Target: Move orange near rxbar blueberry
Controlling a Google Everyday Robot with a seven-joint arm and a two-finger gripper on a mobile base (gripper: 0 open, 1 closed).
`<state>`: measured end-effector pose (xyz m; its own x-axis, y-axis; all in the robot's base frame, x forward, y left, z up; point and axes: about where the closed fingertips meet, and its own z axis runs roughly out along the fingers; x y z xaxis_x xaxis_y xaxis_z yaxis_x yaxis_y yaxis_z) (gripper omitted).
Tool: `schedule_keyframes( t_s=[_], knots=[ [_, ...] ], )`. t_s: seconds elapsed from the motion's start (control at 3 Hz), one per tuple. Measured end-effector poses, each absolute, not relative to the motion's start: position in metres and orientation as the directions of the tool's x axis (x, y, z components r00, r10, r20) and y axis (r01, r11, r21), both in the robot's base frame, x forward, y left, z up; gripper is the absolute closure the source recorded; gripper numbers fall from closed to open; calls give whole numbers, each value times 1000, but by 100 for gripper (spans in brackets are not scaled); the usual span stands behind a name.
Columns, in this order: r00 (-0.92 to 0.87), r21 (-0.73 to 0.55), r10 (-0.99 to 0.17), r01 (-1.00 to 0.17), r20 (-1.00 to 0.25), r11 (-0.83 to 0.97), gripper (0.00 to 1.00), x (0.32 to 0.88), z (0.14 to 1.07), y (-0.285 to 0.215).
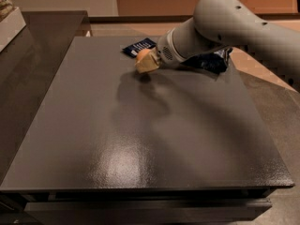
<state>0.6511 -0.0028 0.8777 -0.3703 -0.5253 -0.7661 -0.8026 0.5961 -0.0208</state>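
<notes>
The orange [142,56] is a small round fruit held in my gripper [146,63], a little above the dark table [140,139] near its far edge. The gripper's pale fingers [147,65] are closed around it. The rxbar blueberry [137,47], a flat dark blue wrapper with white lettering, lies on the table just behind and left of the orange, almost touching it in this view. My grey arm reaches in from the upper right.
A larger puffy dark blue chip bag [213,60] lies at the far right of the table, partly hidden behind my arm. A lower dark counter [42,32] runs along the left, and a white box [9,20] sits at the far left.
</notes>
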Motion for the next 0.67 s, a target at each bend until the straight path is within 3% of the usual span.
schedule_keyframes(
  t_s=[0.67],
  knots=[
    [-371,-46,-506,-771,-779,636,100,698,879,-9]
  ],
)
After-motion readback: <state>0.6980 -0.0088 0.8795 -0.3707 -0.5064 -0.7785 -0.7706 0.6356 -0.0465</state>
